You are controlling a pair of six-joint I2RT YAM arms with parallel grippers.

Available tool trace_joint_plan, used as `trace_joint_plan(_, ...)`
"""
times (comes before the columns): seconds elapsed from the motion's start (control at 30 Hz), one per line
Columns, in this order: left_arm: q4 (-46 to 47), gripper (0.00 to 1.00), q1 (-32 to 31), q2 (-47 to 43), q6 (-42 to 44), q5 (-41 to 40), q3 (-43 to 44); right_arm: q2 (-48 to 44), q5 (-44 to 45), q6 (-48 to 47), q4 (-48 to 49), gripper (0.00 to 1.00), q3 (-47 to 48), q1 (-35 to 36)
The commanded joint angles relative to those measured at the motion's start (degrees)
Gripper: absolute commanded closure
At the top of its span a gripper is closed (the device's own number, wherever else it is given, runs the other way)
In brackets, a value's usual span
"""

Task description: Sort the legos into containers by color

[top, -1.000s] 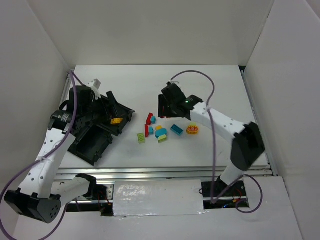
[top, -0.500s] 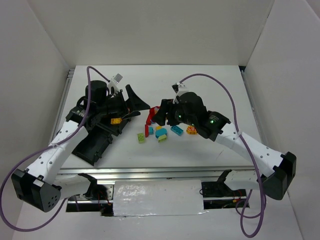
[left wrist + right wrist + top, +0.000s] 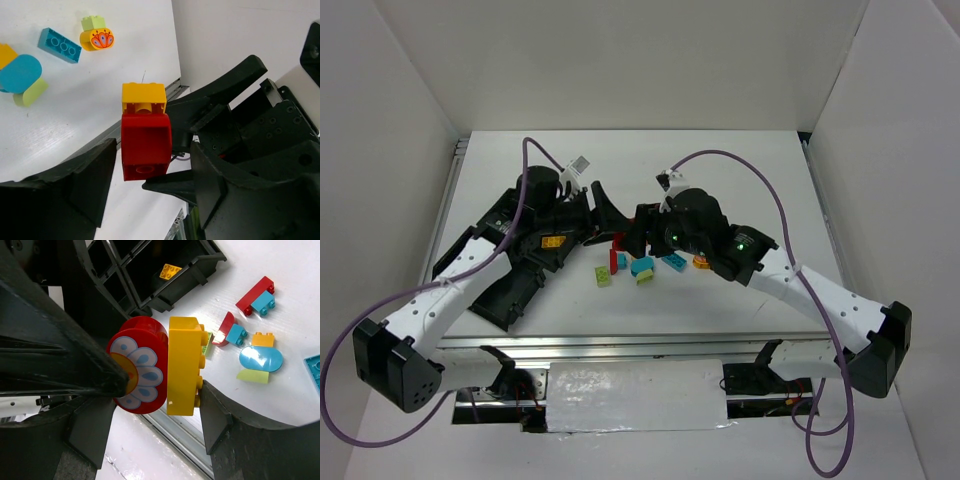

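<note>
White table (image 3: pixel 750 165) below: R gripper (image 3: pixel 156 407) clamps red/yellow stack (image 3: pixel 165 367); L gripper (image 3: pixel 152 155) open astride its red brick (image 3: pixel 146 147); best close on red only, pull straight off yellow brick (image 3: pixel 144 97).

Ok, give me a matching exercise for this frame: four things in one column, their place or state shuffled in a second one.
Things:
A. red-and-yellow stack
B. small yellow brick
C. long cyan brick
D. left hand

Places or states:
1. lying on the white table
2. open, fingers on either side of the stack
3. in a compartment of the black tray
4. gripped by the right hand

Pairs: A-4, B-3, C-1, D-2.
</note>
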Motion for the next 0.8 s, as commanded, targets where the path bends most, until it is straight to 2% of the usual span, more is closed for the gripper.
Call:
trace_joint_plan(0.0, 1.85, 0.31, -1.06, 0.41, -0.14, -0.53, 0.75, -0.65, 0.75, -0.02, 2.70, 0.81, 2.45, 0.60)
trace_joint_plan(0.03, 1.59, 0.36, -1.24, 0.41, -0.05, -0.71, 0.84, -0.74, 0.75, 0.07, 2.79, 0.81, 2.54, 0.60)
trace_joint_plan(0.1, 2.37, 0.68, -1.41, 0.49, -0.14, -0.45, 0.67, -0.39, 0.75, -0.10, 2.70, 0.80, 2.89, 0.69)
trace_joint_plan(0.13, 2.64, 0.88, -1.50, 0.58, -0.40, -0.18, 0.58, -0.22, 0.75, -0.10, 2.70, 0.78, 2.98, 0.77)
trace_joint_plan(0.17, 2.81, 0.99, -1.41, 0.67, -0.40, -0.01, 0.67, -0.13, 0.58, -0.02, 2.70, 0.75, 2.98, 0.77)
trace_joint_plan(0.2, 3.08, 1.00, -1.50, 0.67, -0.23, 0.17, 0.75, -0.04, 0.32, 0.07, 2.79, 0.69, 2.89, 0.69)
trace_joint_plan(0.3, 2.38, 1.00, -1.41, 1.11, 1.09, 0.17, 1.81, -0.65, -0.74, 1.82, 4.54, 0.14, 1.05, 0.60)
trace_joint_plan(0.33, 1.51, 1.00, -1.41, 1.37, 2.49, -0.44, 2.42, -1.44, -1.26, 2.00, 5.07, 0.01, -0.26, 0.51)
trace_joint_plan(0.47, -2.10, 1.00, -1.24, 1.55, 7.32, -2.99, 5.14, -2.67, -0.92, 1.74, 3.33, 0.00, -0.89, 0.34)
trace_joint_plan(0.6, -0.71, 1.00, -0.80, -0.03, 11.72, -2.12, 5.59, -7.84, -1.88, -0.36, 0.24, 0.00, -3.17, -2.11)
trace_joint_plan(0.67, 1.75, 1.00, -0.62, -1.61, 14.18, 1.37, 3.75, -10.31, -6.34, -1.94, 1.72, 0.00, -5.80, -4.84)
trace_joint_plan(0.7, 4.98, 1.00, -0.53, -2.66, 14.97, 2.97, 2.00, -12.67, -12.46, -2.21, 2.17, 0.00, -7.29, -8.51)
trace_joint_plan(0.77, 8.86, 1.00, -0.53, -3.63, 14.72, 8.48, -0.20, -14.62, -18.29, -2.04, 3.74, 0.00, -8.97, -12.83)
